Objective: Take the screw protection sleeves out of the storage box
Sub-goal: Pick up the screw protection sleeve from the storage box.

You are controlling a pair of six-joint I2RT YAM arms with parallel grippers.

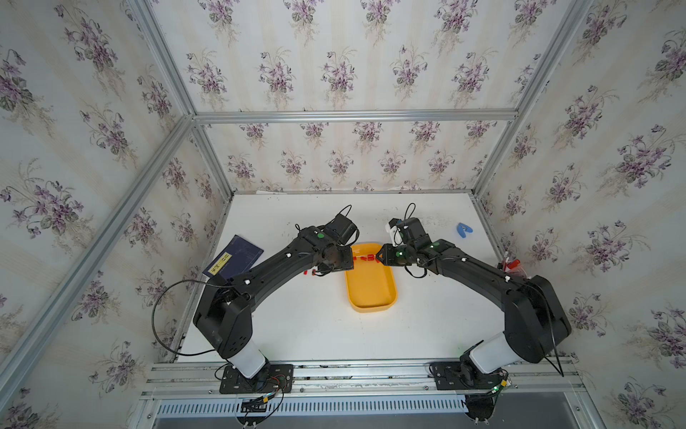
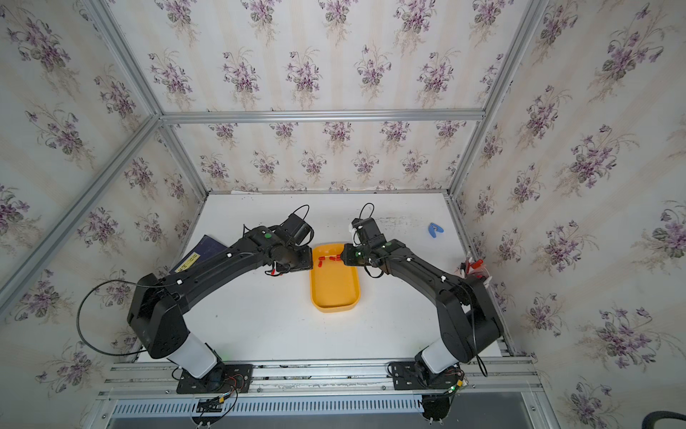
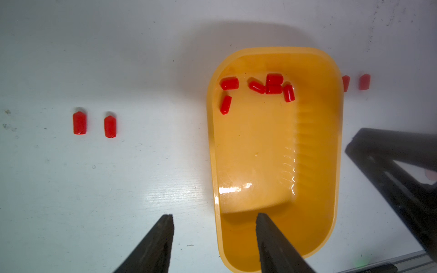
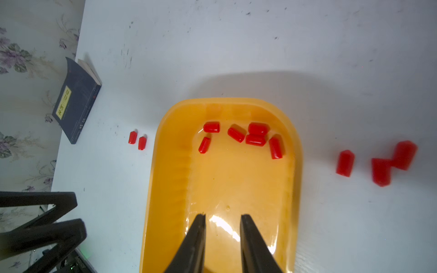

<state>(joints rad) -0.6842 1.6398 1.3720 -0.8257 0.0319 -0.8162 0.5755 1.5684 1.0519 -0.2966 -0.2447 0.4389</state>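
Six screw protection sleeves in storage box far end; left claw half open, empty; right claw slightly open, empty.

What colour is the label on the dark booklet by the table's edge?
The label is yellow, on the navy booklet; clearest in the right wrist view.

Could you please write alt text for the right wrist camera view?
Six red screw protection sleeves lie clustered at one end of the yellow storage box, with the right gripper open and empty over its other end. Five more sleeves lie on the white table, flanking it.
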